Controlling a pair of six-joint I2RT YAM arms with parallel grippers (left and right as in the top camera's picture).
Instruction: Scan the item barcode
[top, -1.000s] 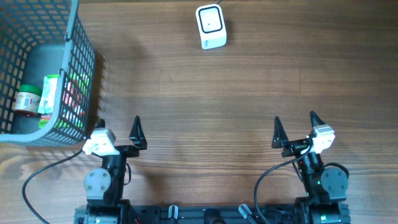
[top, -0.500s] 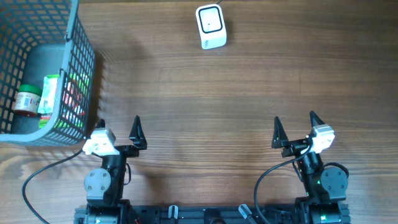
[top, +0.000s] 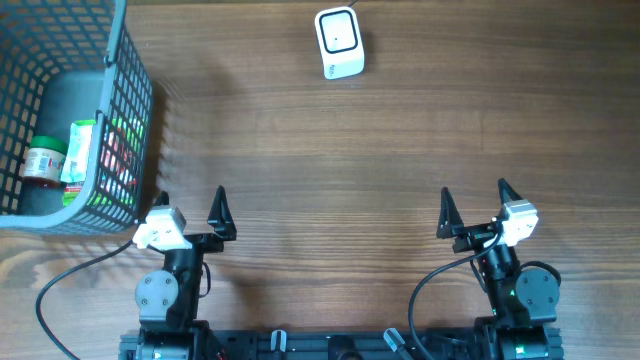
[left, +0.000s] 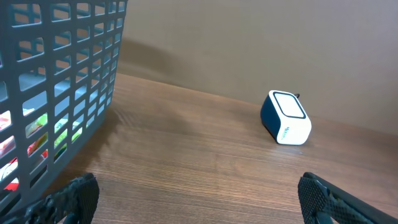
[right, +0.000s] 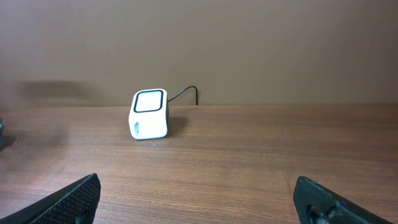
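A white barcode scanner (top: 339, 42) with a dark window stands at the far middle of the wooden table; it also shows as the scanner (left: 285, 117) in the left wrist view and the scanner (right: 149, 114) in the right wrist view. Items lie in a grey mesh basket (top: 128, 120) at far left: a green-and-white carton (top: 80, 150) and a small jar (top: 44, 163) with a green lid. My left gripper (top: 190, 204) is open at the near left, just right of the basket's corner. My right gripper (top: 474, 201) is open at the near right. Both hold nothing.
The basket wall (left: 62, 81) fills the left of the left wrist view, with coloured packaging behind the mesh. A black cable (right: 186, 93) runs from the scanner toward the back wall. Bare wood lies between the grippers and the scanner.
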